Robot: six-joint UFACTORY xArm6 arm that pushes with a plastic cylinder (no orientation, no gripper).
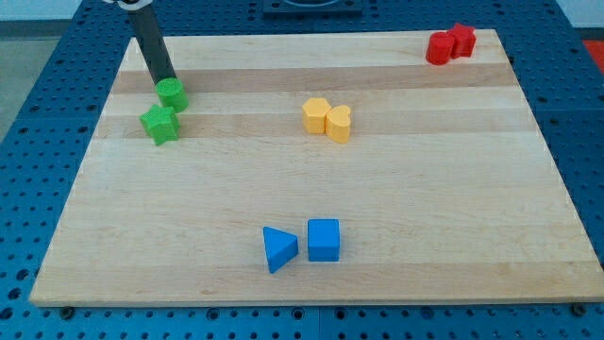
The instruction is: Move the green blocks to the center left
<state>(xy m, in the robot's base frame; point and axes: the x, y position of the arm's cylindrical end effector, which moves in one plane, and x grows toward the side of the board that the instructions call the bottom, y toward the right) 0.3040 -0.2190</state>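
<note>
The wooden board (311, 179) takes up nearly the whole shot, light planks sitting on a blue perforated table (47, 57) that gets cut off on every side of the view. There's some dark gear at the very top edge, too cropped to tell what it is.

Next biggest is the dark rod coming down from about 11 o'clock. Its upper part runs out of the view, so I can't see the arm it hangs off. No hand on this thing, just a plain rod, so nothing to spread or pinch. My tip (167, 81) sits right at the top edge of the green round block (173, 94), looks like touching but hard to be sure from this angle, since the block hides the very end.

Blocks, roughly by size:
- blue cube (323, 239) and blue triangle (278, 249), side by side at 6 o'clock, small gap between them
- yellow pair near the board's middle, leaning 12 o'clock: a yellow hexagon-ish block (315, 115) touching a yellow rounded block (340, 124), shapes are a bit mushy
- two red blocks (448, 44) jammed together at 1 o'clock in the far corner, can't make out the shapes
- green star (159, 124) just below the green round block, at 10 o'clock, the two touching or nearly so

Both greens are in the upper left area of the board, near its left edge.
</note>
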